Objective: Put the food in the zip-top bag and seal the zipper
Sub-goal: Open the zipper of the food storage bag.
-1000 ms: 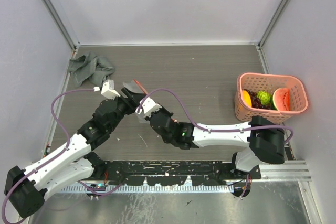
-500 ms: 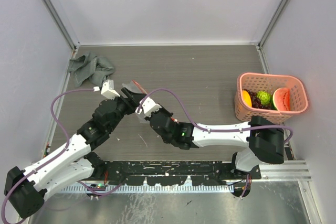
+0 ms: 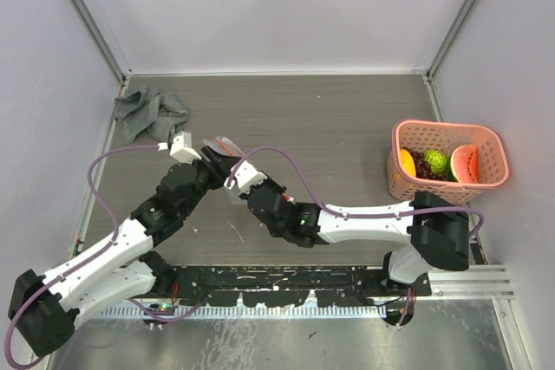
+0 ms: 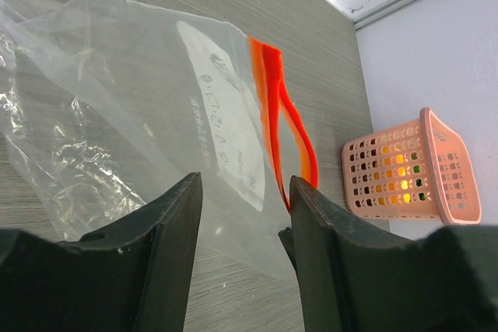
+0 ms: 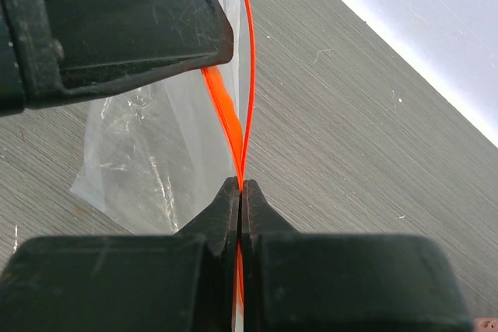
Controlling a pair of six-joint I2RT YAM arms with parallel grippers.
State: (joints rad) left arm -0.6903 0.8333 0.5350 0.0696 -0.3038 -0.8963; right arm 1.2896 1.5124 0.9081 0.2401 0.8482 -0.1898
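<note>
The clear zip-top bag [image 3: 218,144] is held up off the table between my two grippers. My right gripper [image 5: 240,186] is shut on the red-orange zipper [image 5: 226,114], whose two strips part above the fingertips. My left gripper [image 4: 243,215] is open, with the bag's clear film [image 4: 140,114] between and ahead of its fingers and the zipper [image 4: 272,106] just by the right finger. The food lies in the pink basket [image 3: 447,126] at the right: watermelon slice [image 3: 466,164], green fruit [image 3: 436,161], grapes [image 3: 422,167] and an orange piece [image 3: 406,162].
A grey cloth [image 3: 149,113] lies bunched at the far left by the wall. The pink basket also shows in the left wrist view [image 4: 443,169]. Walls enclose the table on three sides. The left gripper's finger [image 5: 117,29] sits close above the right gripper.
The left gripper has begun to close and the bag's top has shifted a little with it. The right arm has hardly moved.
</note>
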